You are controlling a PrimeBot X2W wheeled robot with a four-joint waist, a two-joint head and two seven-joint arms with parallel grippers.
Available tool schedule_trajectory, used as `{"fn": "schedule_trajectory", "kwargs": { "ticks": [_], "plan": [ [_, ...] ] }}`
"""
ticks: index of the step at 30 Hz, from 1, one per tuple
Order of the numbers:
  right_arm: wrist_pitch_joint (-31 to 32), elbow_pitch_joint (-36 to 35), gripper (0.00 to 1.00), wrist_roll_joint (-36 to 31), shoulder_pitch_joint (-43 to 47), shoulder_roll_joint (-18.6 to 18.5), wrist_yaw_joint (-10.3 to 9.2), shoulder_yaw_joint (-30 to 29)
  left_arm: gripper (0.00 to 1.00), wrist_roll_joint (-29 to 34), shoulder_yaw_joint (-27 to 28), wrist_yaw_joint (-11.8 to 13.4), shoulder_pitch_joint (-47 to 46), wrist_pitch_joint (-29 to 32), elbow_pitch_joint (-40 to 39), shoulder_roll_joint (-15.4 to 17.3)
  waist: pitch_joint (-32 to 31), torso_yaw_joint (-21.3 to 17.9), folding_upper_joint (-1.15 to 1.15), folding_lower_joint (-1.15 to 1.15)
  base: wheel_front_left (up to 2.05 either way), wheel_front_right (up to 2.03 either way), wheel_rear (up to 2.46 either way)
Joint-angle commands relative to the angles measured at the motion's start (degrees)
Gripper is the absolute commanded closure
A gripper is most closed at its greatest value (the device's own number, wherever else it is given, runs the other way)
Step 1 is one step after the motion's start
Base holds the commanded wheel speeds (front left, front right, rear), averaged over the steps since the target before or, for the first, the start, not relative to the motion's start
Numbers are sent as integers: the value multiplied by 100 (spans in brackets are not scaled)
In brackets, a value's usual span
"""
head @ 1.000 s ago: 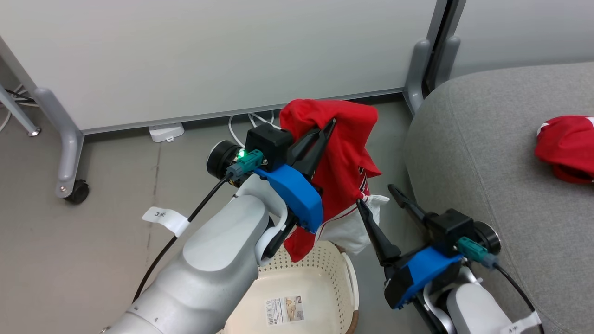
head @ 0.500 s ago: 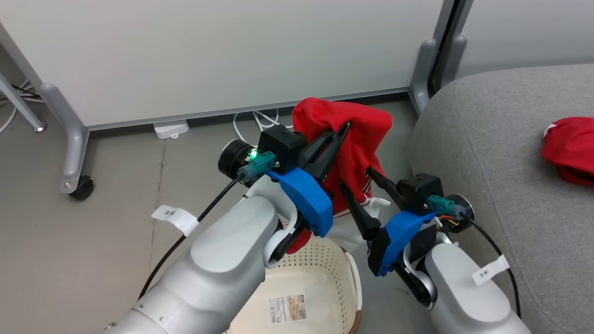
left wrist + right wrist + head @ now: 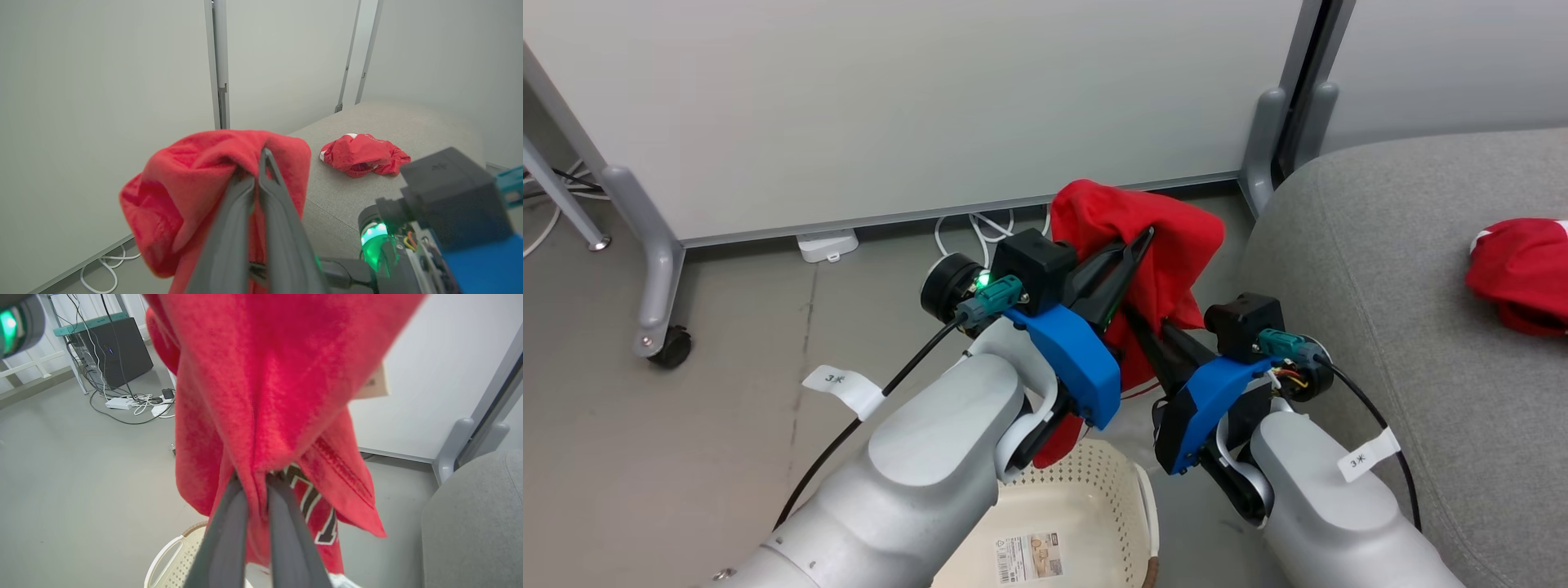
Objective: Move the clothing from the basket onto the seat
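Since one second earlier, the right gripper has swung in from beside the sofa, where its fingers stood wide apart. It has now closed them on the hanging red jersey.

Materials. The jersey is a soft, slightly fuzzy knit that falls in loose folds. White-edged lettering shows on a lower flap in the right wrist view. The basket is cream moulded plastic with walls pierced by rows of small round holes, a brown rim and a printed label on its floor. The sofa is upholstered in grey woven fabric with broadly rounded edges. Behind stands a smooth pale partition panel on grey legs, over a matt grey floor with white cables.

Fingers. The right gripper's long dark tapering fingers are drawn nearly together, pinching a vertical fold low on the jersey. The left gripper is fully closed, and its fingers clamp the jersey's upper bunch, which drapes over their tips.

Position. The jersey hangs clear of the basket, above its far rim and just beside the sofa's rounded end. A second red garment with a white trim lies crumpled on the sofa cushion, well apart from both grippers.
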Motion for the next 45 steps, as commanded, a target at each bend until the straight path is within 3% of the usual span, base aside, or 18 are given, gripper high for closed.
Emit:
{"fn": "schedule_trajectory", "kwargs": {
  "ticks": [1, 17, 18, 20, 22, 24, 37, 45],
  "plan": [
    [-75, 109, 100, 61, -105, -3, 3, 48, 100, -33, -24, 31, -78, -17, 14, -4, -18, -14, 0, 0, 0, 0, 0],
    [-364, 512, 100, 398, -323, -2, 3, 273, 100, -116, -100, 55, -102, -42, 149, -4, -38, -73, 0, 0, 0, 0, 0],
    [-381, 522, 100, 404, -326, -2, 3, 286, 75, -139, -105, 53, -93, -30, 158, -4, -39, -72, 0, 0, 0, 0, 0],
    [-405, 551, 100, 428, -338, -2, 3, 310, 51, -154, -120, 41, -82, -18, 171, -4, -44, -65, 0, 0, 0, 0, 0],
    [-418, 586, 100, 441, -355, -2, 3, 328, 14, -183, -132, 35, -76, -16, 182, -4, -47, -60, 0, 0, 0, 0, 0],
    [-420, 614, 100, 456, -369, -2, 3, 348, 0, -198, -144, 36, -71, -17, 195, -4, -50, -58, 0, 0, 0, 0, 0],
    [-474, 711, 100, 527, -419, -2, 3, 427, 0, -230, -177, 105, -53, -61, 247, -2, -76, -51, 0, 0, 0, 0, 0],
    [-497, 678, 100, 432, -458, -2, 3, 297, 0, -128, -45, 62, 409, -192, -16, 272, -41, -79, 0, 0, 0, 0, 0]
  ]
}}
